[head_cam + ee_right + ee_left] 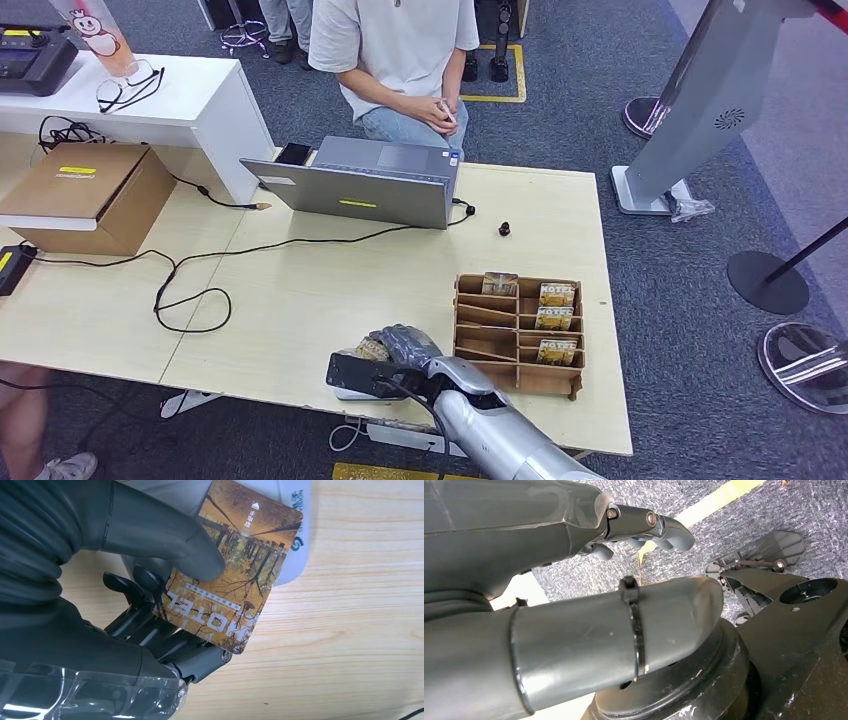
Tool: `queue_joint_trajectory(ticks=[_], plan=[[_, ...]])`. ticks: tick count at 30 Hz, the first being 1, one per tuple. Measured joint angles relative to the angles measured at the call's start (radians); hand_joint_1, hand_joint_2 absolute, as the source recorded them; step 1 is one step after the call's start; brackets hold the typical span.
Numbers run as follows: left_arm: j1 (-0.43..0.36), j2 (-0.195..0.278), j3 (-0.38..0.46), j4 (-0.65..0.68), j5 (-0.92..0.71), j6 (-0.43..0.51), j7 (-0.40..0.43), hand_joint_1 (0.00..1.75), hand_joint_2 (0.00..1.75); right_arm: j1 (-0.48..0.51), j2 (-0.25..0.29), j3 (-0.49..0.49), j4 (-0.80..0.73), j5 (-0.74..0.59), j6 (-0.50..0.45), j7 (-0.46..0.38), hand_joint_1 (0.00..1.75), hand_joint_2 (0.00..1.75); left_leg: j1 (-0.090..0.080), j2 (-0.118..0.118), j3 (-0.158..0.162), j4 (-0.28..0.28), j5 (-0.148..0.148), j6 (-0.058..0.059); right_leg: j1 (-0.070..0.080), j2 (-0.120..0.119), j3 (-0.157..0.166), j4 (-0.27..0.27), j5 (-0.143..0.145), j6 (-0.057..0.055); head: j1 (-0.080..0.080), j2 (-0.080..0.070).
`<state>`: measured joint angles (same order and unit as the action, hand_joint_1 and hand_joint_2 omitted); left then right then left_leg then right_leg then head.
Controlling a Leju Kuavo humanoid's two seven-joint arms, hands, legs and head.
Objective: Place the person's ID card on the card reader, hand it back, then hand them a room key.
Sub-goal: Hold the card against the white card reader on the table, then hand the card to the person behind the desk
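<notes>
My right hand [402, 349] hovers low over the near edge of the wooden table [300, 300]. It pinches a card [235, 575] printed with autumn trees and the word HOTEL between the thumb [165, 535] and the fingers beneath. Part of the card lies over a white card reader [295, 525], which peeks out under the hand [352, 394]. I cannot tell whether the card touches the reader. A wooden rack [520, 338] just right of the hand holds several similar cards [557, 294]. My left hand [644, 527] hangs over the carpet, holding nothing. A person [395, 50] sits across the table, hands together.
A grey laptop [365, 185] stands open at the far table edge facing the person. A cardboard box [85, 190] and black cables [190, 290] lie at the left. A small black object [505, 229] sits beside the laptop. A white counter [150, 100] stands at the back left.
</notes>
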<state>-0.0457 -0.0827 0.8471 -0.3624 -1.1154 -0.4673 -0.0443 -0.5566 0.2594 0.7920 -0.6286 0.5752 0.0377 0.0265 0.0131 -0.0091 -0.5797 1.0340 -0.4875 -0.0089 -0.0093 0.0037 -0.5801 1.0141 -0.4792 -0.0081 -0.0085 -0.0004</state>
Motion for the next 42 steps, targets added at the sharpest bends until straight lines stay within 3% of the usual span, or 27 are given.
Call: queue_joint_trajectory(ticks=[20, 30, 42], plan=[[0.001, 0.002, -0.023, -0.004, 0.019, 0.0, 0.002, 0.0, 0.0, 0.001, 0.006, 0.008, 0.002, 0.078, -0.017, 0.019, 1.75, 1.75, 0.0, 0.0, 0.0, 0.0, 0.0, 0.0, 0.0, 0.0, 0.0, 0.0, 0.0, 0.0, 0.0, 0.0], [0.008, 0.002, -0.023, -0.01, 0.03, 0.0, 0.002, 0.0, 0.0, 0.0, 0.012, 0.065, 0.002, 0.191, -0.065, 0.055, 1.75, 1.75, 0.0, 0.0, 0.0, 0.0, 0.0, 0.0, 0.0, 0.0, 0.0, 0.0, 0.0, 0.0, 0.0, 0.0], [0.016, 0.001, -0.023, -0.03, 0.037, -0.01, 0.002, 0.0, 0.0, 0.0, 0.017, 0.081, 0.002, 0.231, -0.072, 0.074, 1.75, 1.75, 0.0, 0.0, 0.0, 0.0, 0.0, 0.0, 0.0, 0.0, 0.0, 0.0, 0.0, 0.0, 0.0, 0.0]])
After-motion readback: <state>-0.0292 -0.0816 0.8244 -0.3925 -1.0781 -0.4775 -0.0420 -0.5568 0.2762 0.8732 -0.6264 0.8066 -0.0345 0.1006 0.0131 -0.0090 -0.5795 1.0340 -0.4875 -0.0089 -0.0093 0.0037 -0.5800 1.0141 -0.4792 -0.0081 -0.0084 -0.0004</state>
